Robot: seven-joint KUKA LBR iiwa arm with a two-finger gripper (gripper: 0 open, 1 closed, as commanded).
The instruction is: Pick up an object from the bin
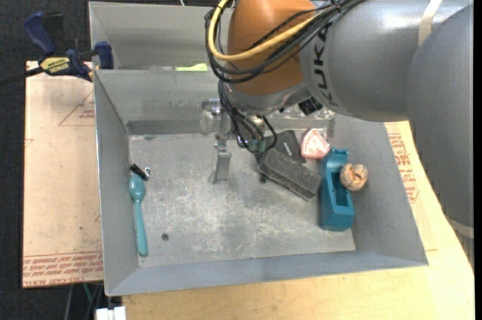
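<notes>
My gripper point(220, 174) hangs below the orange-covered wrist in the middle of the bin, low over bare floor. Just to its right lies a dark grey oblong block point(290, 172), flat and angled, a short gap away. Behind the block, partly under the arm, sits a small pink and white thing point(315, 144). Nothing shows in the gripper's grasp.
A blue tape dispenser point(335, 196) stands at the right wall, with a small brown knobbly ball point(353, 176) against it. A teal spoon point(138, 211) lies along the left wall, with a tiny black piece point(140, 172) at its bowl end. The arm and its cables cover the back right.
</notes>
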